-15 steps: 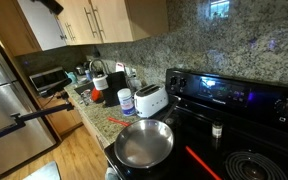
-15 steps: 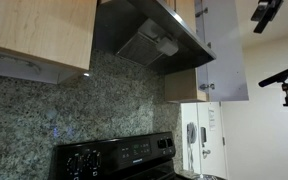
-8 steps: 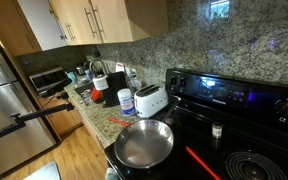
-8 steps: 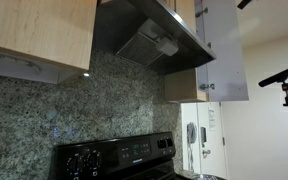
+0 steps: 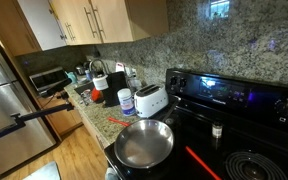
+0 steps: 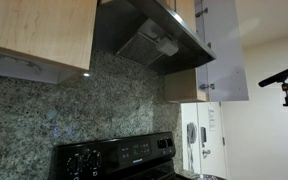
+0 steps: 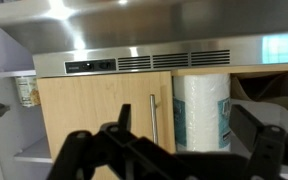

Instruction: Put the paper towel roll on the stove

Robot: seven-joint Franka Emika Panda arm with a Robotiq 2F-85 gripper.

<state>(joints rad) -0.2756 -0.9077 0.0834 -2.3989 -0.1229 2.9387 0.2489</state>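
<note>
Gripper (image 7: 169,150) — jaws spread wide, holding nothing that I can see. Paper towel roll (image 7: 201,110) — upright, just beside a wooden cabinet door (image 7: 104,110).

Silver frying pan (image 5: 144,143), white toaster (image 5: 151,100), blue-labelled canister (image 5: 126,101) beneath wooden cabinets (image 5: 94,20); range hood (image 6: 149,40) over granite backsplash (image 6: 94,105).

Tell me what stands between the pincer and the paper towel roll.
Nothing. In the wrist view the open pincer faces the paper towel roll with no object between them.
</note>
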